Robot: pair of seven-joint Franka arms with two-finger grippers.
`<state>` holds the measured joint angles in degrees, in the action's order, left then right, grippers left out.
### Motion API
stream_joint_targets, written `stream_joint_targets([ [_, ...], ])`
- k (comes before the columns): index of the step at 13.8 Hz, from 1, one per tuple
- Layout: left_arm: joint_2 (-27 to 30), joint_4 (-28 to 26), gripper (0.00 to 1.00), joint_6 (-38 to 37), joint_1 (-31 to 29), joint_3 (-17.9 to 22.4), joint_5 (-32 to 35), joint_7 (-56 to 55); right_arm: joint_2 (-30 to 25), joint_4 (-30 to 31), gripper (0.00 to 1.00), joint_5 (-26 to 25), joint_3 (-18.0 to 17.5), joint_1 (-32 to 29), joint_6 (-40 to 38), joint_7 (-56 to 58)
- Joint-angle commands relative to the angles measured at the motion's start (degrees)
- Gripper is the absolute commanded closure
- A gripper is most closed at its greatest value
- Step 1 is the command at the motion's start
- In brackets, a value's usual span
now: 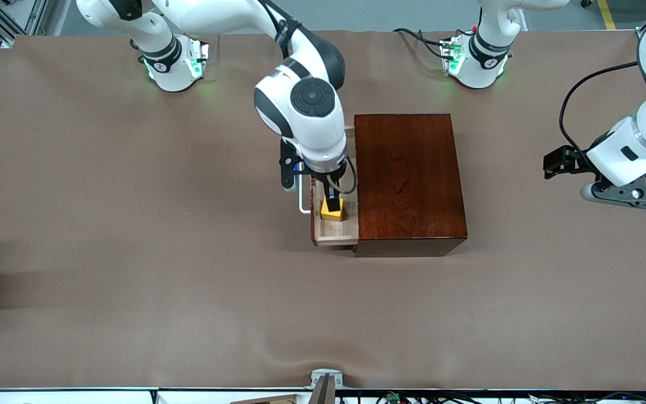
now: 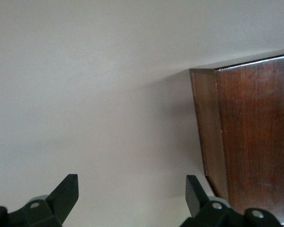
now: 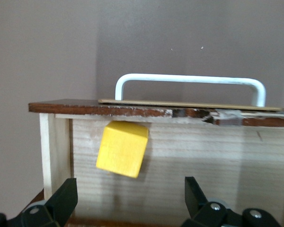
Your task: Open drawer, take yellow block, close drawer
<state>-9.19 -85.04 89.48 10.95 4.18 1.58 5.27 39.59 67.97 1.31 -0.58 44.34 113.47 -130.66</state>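
Observation:
The drawer (image 1: 335, 227) stands pulled out of the mahogany box (image 1: 410, 179) toward the right arm's end of the table, its pale wood floor (image 3: 208, 161) showing. The white handle (image 3: 189, 81) sits on the dark front. A yellow block (image 1: 332, 211) lies in the drawer, close to the front panel (image 3: 122, 149). My right gripper (image 1: 331, 203) hangs open over the drawer just above the block, the block not between its fingers (image 3: 130, 198). My left gripper (image 1: 631, 193) waits open above bare table at the left arm's end (image 2: 131, 196), with the box's corner (image 2: 255, 137) in its view.
Brown cloth covers the table (image 1: 132, 252). Both arm bases (image 1: 177, 64) stand along the table's edge farthest from the front camera. A small metal fixture (image 1: 326, 381) sits at the edge nearest the front camera.

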Motion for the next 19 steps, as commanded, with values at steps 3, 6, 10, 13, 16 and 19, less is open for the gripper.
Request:
stream_joint_targets([
  [3, 0.9, -0.8, 0.0, -0.5, 0.5, -0.2, 1.5, 0.8, 4.3, -2.5, 0.0, -1.7, 1.2, 0.1, 2.5, -2.2],
  [6, 0.9, -1.0, 0.0, -0.4, 0.4, -0.2, 1.5, 0.8, 5.4, -2.5, 0.0, -1.7, 1.5, 0.1, 3.5, -2.2],
  [10, 0.8, -1.1, 0.0, -0.4, 0.4, -0.2, 1.5, 0.8, 6.5, -2.4, 0.0, -1.7, 1.5, 0.2, 3.9, -2.1],
  [13, 0.8, -1.1, 0.0, -0.4, 0.3, -0.2, 1.5, 0.8, 6.8, -2.3, 0.0, -1.7, 1.5, 0.5, 3.9, -2.2],
  [16, 0.8, -1.1, 0.0, -0.4, 0.3, -0.2, 1.5, 0.8, 6.8, -2.3, 0.16, -1.7, 1.5, 0.7, 4.0, -2.2],
  [19, 0.8, -1.1, 0.0, -0.4, 0.3, -0.2, 1.5, 0.8, 6.8, -2.3, 0.73, -1.6, 1.5, 0.7, 4.0, -2.1],
])
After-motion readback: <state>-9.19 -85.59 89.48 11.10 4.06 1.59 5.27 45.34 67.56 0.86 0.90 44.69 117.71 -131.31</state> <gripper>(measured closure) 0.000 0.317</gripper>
